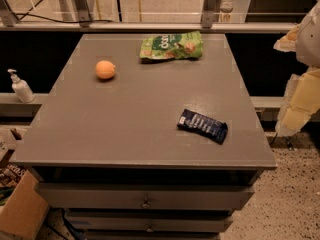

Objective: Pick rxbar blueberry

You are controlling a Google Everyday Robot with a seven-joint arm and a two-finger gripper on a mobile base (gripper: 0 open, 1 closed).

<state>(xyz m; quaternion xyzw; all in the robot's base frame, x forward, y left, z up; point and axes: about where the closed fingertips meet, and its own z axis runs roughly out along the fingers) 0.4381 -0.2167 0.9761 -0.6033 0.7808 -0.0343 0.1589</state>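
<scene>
Small flat navy-blue wrapped rxbar blueberry (202,126) is laid on grey tabletop (125,114), front right, well apart from pale gripper (301,91) seen at right edge; open or closed cannot be told.

Prob. lab/office: grey drawer cabinet (140,114), speckled floor (295,199), railing (150,27) behind, sanitizer bottle (21,88) (pincer (300,101) at right edge).
</scene>
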